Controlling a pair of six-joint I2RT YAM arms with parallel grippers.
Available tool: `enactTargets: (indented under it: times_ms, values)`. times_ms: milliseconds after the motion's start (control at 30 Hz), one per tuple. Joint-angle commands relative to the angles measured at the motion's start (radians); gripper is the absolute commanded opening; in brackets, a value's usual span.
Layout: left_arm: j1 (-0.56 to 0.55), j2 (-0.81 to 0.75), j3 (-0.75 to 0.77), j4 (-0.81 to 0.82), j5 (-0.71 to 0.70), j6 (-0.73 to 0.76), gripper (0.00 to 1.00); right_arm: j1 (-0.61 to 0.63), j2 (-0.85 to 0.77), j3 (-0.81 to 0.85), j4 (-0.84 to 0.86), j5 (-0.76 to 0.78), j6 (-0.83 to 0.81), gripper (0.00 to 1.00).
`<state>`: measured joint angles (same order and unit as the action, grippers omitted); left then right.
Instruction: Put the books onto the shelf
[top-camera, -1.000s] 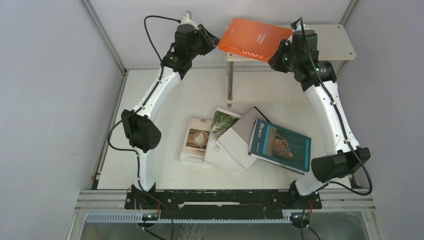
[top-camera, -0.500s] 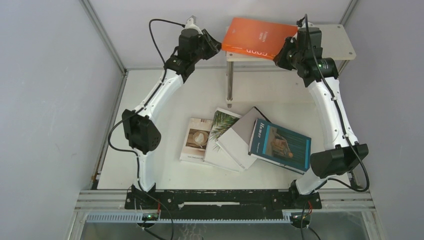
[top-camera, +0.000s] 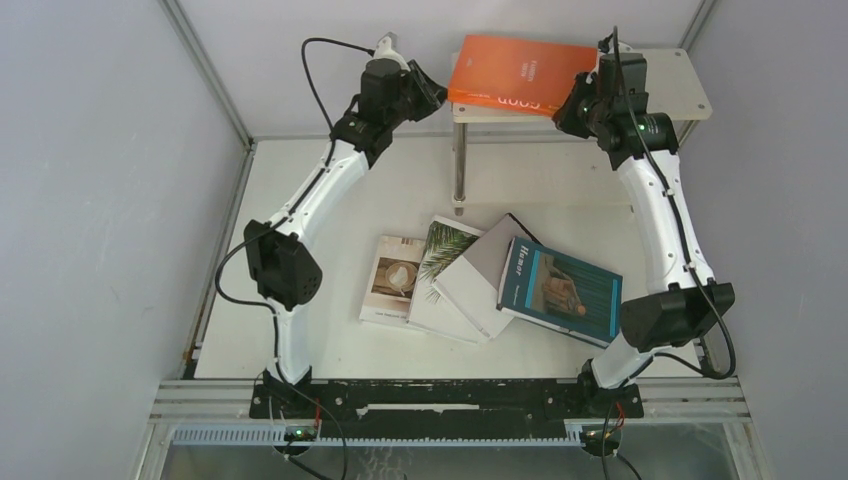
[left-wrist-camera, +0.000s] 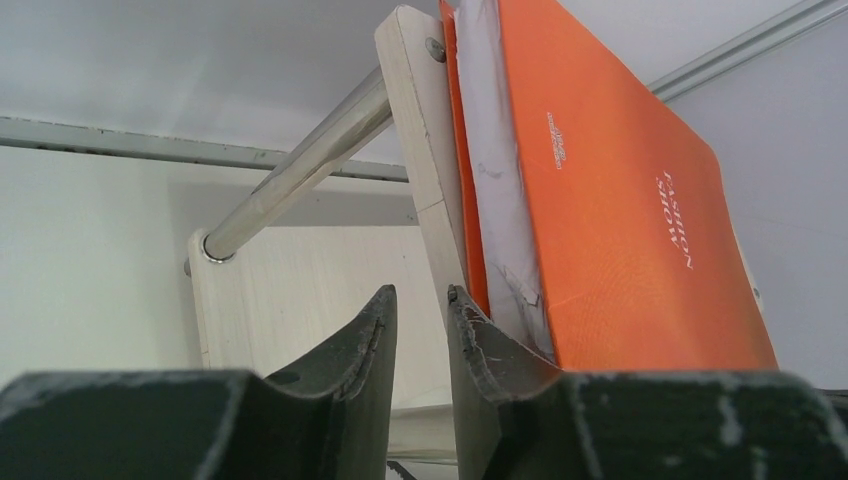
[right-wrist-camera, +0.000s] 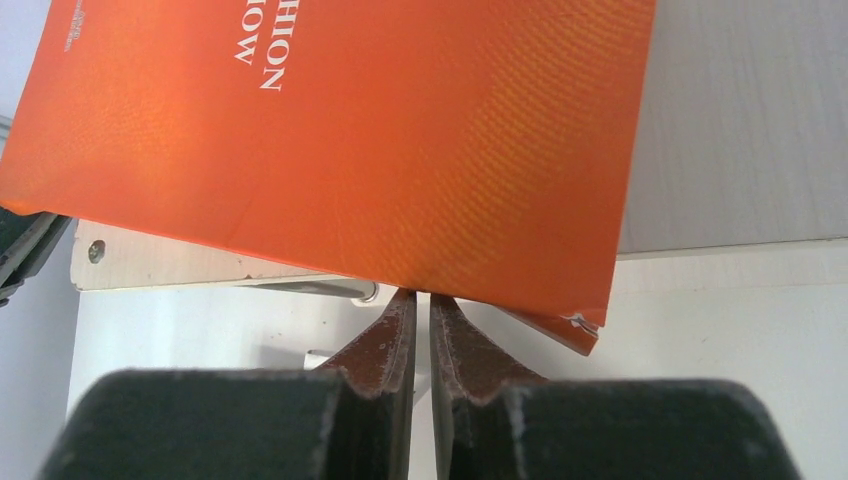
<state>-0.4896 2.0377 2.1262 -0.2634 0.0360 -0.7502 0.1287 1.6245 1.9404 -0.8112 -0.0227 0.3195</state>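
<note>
A bright orange book (top-camera: 515, 72) lies flat on the top board of the shelf (top-camera: 665, 85), its near edge hanging slightly past the board. My left gripper (top-camera: 432, 88) sits at the book's left end, open by a narrow gap with nothing between the jaws (left-wrist-camera: 422, 292); the board's edge (left-wrist-camera: 420, 150) and the orange book (left-wrist-camera: 620, 220) lie just beyond. My right gripper (top-camera: 577, 100) is shut and empty, tips (right-wrist-camera: 421, 295) against the orange book's (right-wrist-camera: 380, 130) near edge. The other books lie on the table: coffee-cup (top-camera: 392, 280), palm leaf (top-camera: 440, 270), grey-white (top-camera: 485, 270), dark teal (top-camera: 562, 292).
A shiny metal leg (top-camera: 459, 170) holds up the shelf's near left corner, seen again in the left wrist view (left-wrist-camera: 300, 165). The lower board (left-wrist-camera: 300, 290) lies under the top one. Grey walls close in the left, right and back.
The orange book has turned and slid further back onto the top board. My right gripper moved back with its near edge. My left gripper crept slightly towards the book's left end.
</note>
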Motion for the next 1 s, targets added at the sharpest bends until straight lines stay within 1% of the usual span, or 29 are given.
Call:
enactTargets:
  times_ms: [0, 967]
  values:
    - [-0.024, -0.086, -0.029, 0.038, 0.021, 0.022, 0.30, -0.013, 0.007, 0.053, 0.034, 0.018, -0.020, 0.16]
    - [-0.072, -0.115, -0.036, 0.020, 0.004, 0.040, 0.28, -0.078, 0.072, 0.138, 0.038, 0.022, -0.011, 0.16]
